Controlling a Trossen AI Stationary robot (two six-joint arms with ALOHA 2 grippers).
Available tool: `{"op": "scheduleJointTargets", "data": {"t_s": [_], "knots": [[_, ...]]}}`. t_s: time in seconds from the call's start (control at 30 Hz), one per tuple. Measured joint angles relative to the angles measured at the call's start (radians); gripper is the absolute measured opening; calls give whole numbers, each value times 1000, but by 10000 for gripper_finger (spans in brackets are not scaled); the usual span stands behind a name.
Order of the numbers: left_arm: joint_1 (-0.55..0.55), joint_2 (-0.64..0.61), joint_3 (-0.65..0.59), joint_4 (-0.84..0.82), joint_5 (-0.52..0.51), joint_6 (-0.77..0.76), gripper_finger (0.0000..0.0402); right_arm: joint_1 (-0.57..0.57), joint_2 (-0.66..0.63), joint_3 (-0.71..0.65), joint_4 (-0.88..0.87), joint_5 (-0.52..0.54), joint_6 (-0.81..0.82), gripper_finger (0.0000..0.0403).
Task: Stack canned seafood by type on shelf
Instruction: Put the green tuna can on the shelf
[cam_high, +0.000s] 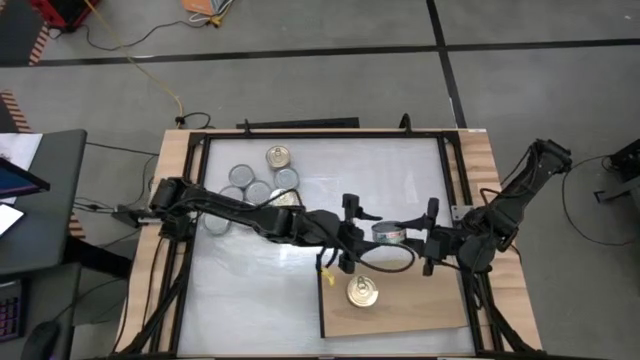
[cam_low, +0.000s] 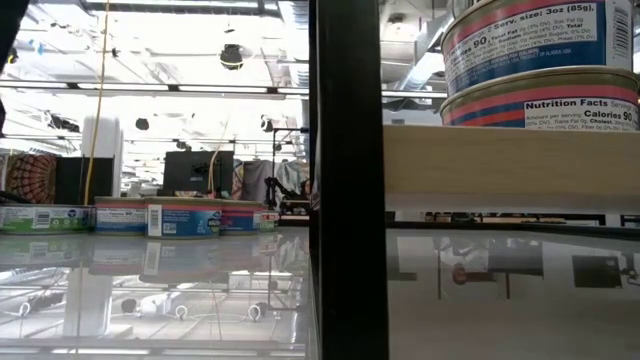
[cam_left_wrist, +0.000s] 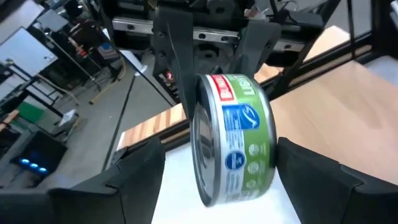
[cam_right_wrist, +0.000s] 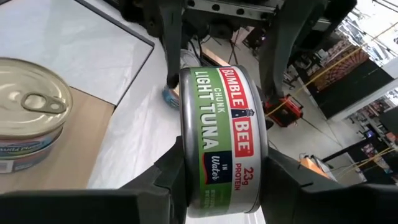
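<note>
Tuna tin mid-handover above the shelf's far edge

The shelf (cam_high: 420, 310) carries one gold-lidded stack (cam_high: 363, 291); spare tins (cam_high: 255, 185) sit on the surface (cam_high: 400, 170). The right pincer (cam_high: 428, 239) is clamped on the green-labelled tuna tin (cam_high: 388, 234), held on edge; the left pincer (cam_high: 352, 233) stands apart around it. A loose grip could drop or roll it.

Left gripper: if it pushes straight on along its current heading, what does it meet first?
The green-label tuna can, on edge between the left gripper fingers, which stand clear of it. Just behind, the right gripper clamps that can. Depth is unclear, but the can comes first.
</note>
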Motion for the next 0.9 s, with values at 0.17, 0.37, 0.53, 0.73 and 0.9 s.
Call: {"op": "scheduleJointTargets", "data": {"t_s": [0.17,0.37,0.53,0.73,0.9], "knots": [[-1,57,75,-38,-18,9,290,22,0,0,0,3,0,186],[-5,75,102,-36,-61,38,211,50,0,0,7,46,16,178],[-9,75,102,-37,-49,62,132,54,0,0,1,43,51,180],[-5,75,102,-41,-17,92,132,54,0,0,28,30,79,206],[-13,74,102,-58,-87,160,132,71,-5,25,71,31,81,228]]}}
